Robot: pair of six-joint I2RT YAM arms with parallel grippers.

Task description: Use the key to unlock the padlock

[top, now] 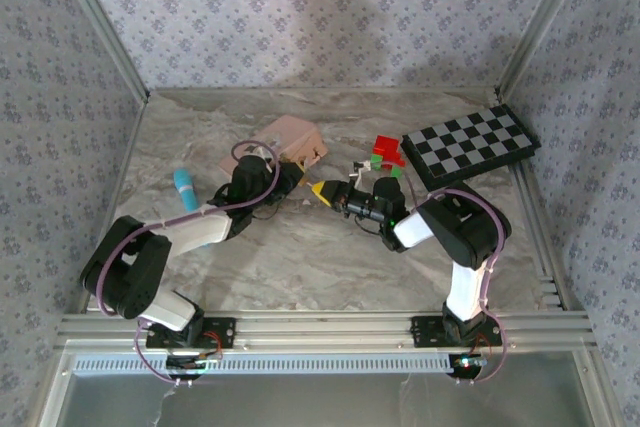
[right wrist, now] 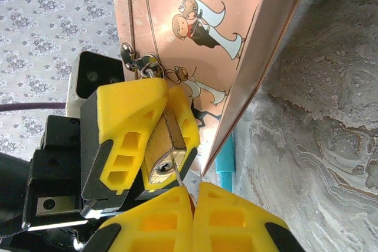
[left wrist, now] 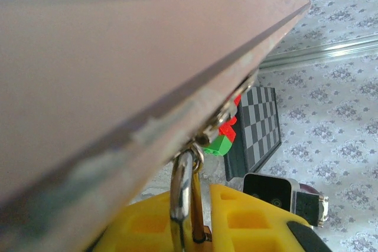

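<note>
The brass padlock hangs by its silver shackle from the latch ring of the pink illustrated box. My left gripper is shut on the padlock's body, its yellow fingers on both sides. My right gripper is shut on the key, and only the thin blade sticks out. The blade's tip touches the padlock's bottom face just right of the keyhole, not inside it. In the top view both grippers meet in front of the box, hiding the padlock.
A folded checkerboard lies at the back right, with red and green bricks beside it. A teal cylinder lies left of the box. The marble tabletop is walled on three sides.
</note>
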